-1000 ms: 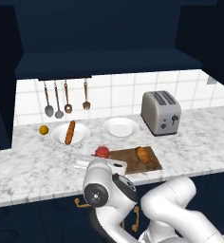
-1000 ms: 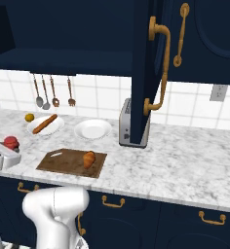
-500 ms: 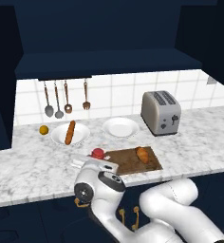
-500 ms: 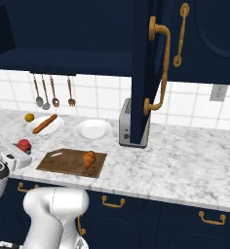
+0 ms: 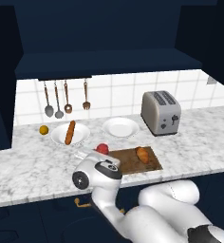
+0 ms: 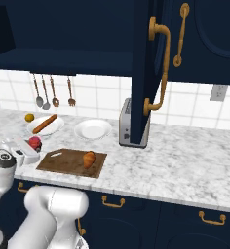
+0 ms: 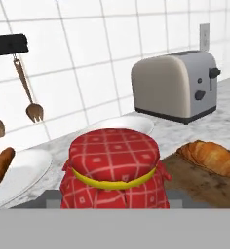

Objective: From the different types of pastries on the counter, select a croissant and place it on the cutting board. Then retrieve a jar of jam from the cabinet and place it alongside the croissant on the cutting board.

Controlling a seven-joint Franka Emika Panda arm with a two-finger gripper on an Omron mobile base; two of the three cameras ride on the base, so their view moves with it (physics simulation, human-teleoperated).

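My gripper (image 6: 27, 147) is shut on the jar of jam (image 6: 35, 142), a squat jar with a red checked cloth lid (image 7: 114, 151) and a yellow band. It is held low over the counter (image 5: 33, 166), just off the left end of the cutting board (image 5: 129, 163). The croissant (image 5: 142, 154) lies on the right half of the board (image 6: 63, 163), seen too as the croissant (image 6: 89, 159) and, right of the jar, the croissant (image 7: 212, 156). The gripper (image 5: 97, 153) sits behind the robot's white wrist in the left base view.
A baguette (image 5: 70, 132) lies on a white plate, with an empty plate (image 5: 119, 127) beside it and a small orange fruit (image 5: 43, 129) to the left. A toaster (image 5: 160, 112) stands at the back right. Utensils (image 5: 66, 97) hang on the tiled wall. The cabinet door (image 6: 147, 73) stands open.
My gripper has carried the jar of jam to the right, closer to the cutting board's left end. The croissant and the other things have stayed put.
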